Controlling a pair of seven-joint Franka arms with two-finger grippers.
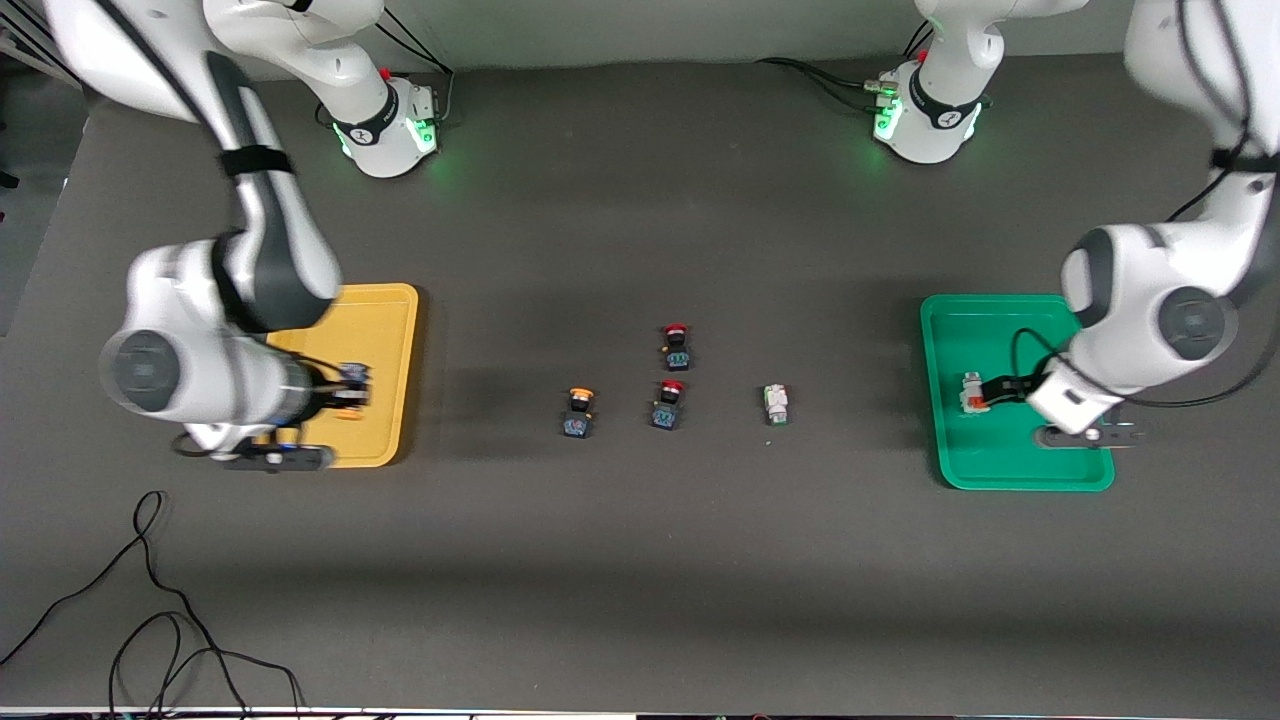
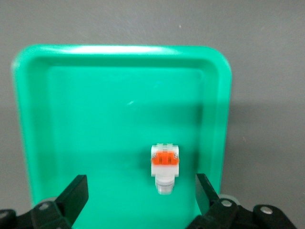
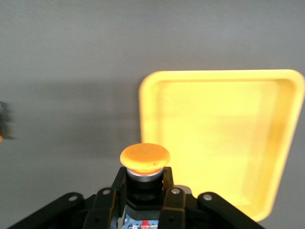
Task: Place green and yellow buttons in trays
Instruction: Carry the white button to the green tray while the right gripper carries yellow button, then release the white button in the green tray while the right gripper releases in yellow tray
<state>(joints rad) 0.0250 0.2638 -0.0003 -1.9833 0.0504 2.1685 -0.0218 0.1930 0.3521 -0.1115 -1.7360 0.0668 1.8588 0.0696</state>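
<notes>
Dark grey table [image 1: 640,560] carrying 2 trays and 4 loose buttons. The yellow tray [image 1: 385,340] lies under the right gripper [image 1: 345,390], the green tray [image 1: 985,470] under the left gripper [image 1: 985,392]. Between the 2 grippers, on the bare table: a yellow-capped button [image 1: 579,412] toward the right gripper, 2 red-capped buttons [image 1: 676,346] [image 1: 668,404] midway, and a white button [image 1: 776,403] toward the left gripper. A black cable [image 1: 160,620] trails along the table edge nearest the front camera.

A robotics lab: two bolted arm bases [image 1: 385,130] on a grey-matted table [image 1: 640,560].
</notes>
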